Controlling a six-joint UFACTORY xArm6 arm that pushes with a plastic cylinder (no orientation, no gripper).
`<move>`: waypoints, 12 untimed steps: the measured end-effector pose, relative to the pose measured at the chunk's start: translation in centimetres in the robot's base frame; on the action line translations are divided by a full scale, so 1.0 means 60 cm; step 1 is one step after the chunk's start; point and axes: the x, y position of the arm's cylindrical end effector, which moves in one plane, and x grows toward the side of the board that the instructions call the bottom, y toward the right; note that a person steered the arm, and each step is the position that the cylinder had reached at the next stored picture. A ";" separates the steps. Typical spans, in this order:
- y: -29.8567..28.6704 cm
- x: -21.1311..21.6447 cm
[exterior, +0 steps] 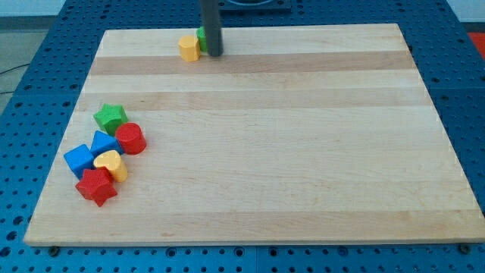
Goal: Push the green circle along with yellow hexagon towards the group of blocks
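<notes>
The yellow hexagon (189,48) sits near the board's top edge, left of centre. The green circle (201,38) is right behind it, mostly hidden by my rod; only a green sliver shows. My tip (214,53) rests on the board just right of both, touching or nearly touching the green circle. The group lies at the lower left: a green star (111,118), a red cylinder (131,139), two blue blocks (104,142) (78,161), a yellow heart (112,164) and a red star (96,186).
The wooden board (303,152) lies on a blue perforated table (30,68). The board's top edge is close behind the yellow hexagon and green circle.
</notes>
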 end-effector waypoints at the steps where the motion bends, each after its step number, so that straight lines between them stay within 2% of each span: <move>1: 0.001 -0.102; 2: -0.112 -0.089; 3: -0.198 -0.029; 4: -0.234 0.021; 5: -0.219 -0.065; 6: -0.112 -0.108; 7: -0.042 -0.088; 8: -0.042 -0.050; 10: -0.190 0.027; 12: -0.265 0.096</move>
